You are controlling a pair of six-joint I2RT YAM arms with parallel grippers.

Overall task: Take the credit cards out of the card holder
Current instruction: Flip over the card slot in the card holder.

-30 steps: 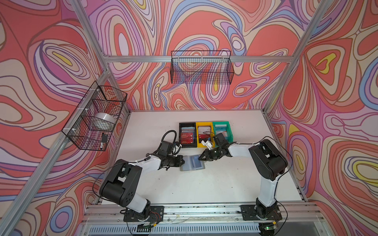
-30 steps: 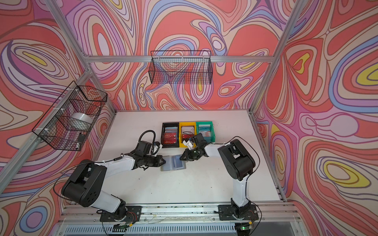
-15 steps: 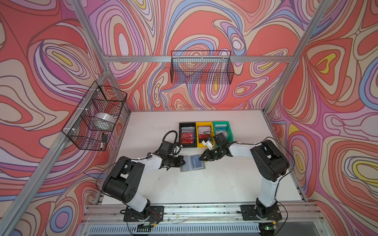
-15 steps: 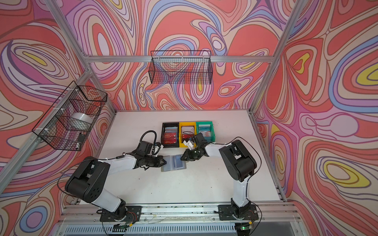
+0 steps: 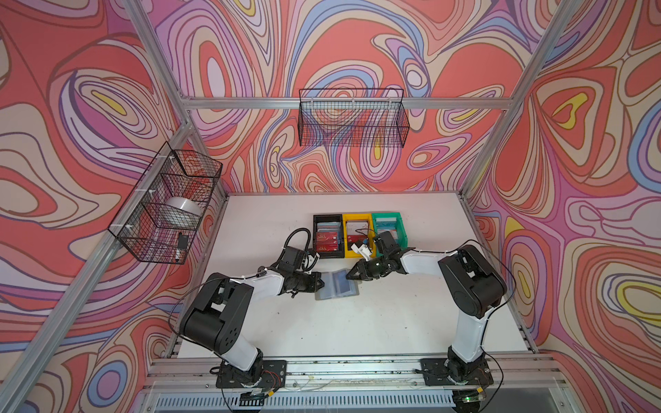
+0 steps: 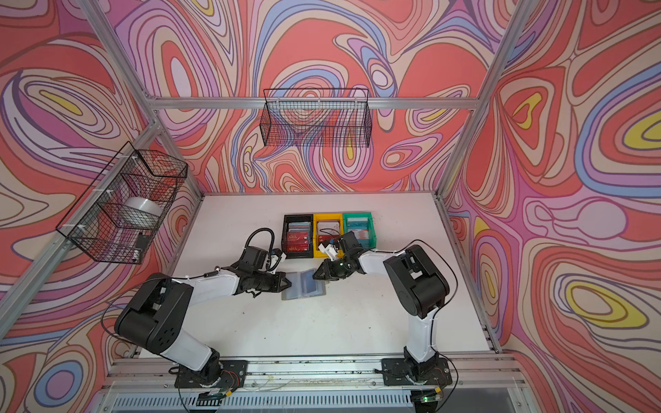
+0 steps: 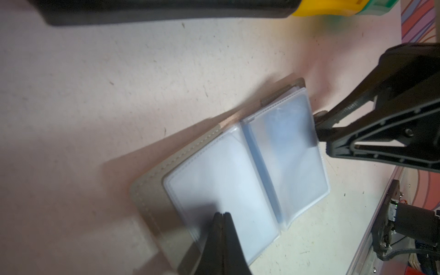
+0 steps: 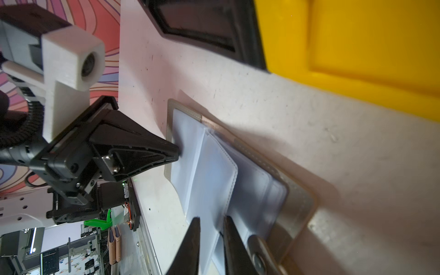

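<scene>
Swirling pink, red and purple patterned walls enclose a white desk point(image 5: 322, 321), seen from above in both top views. Near its middle lies the card holder point(image 5: 336, 286), a flat grey folder spread open with its clear plastic sleeves point(image 7: 226, 181) facing up. The sleeve on the side toward the right arm shows a blue tint through the plastic. The left gripper point(image 7: 222, 215) reaches in from the card holder's left edge. Its jaws are pressed together and their tip is set on the outer sleeve there. The right gripper point(image 8: 210, 220) comes in from the card holder's opposite edge. Its jaws stand a little apart with the edge of one raised sleeve leaf between them, and whether they actually grip it cannot be told. The card holder's snap-button tab point(image 8: 258, 252) lies just beside those jaws. Just behind the card holder, toward the back wall, three small bins stand touching in a row: a black bin point(image 5: 327, 217), a yellow bin point(image 5: 357, 216) and a green bin point(image 5: 385, 215). Red credit cards point(image 5: 327, 241) with white "VIP" lettering lie in the black bin, and more cards show in the other two.
</scene>
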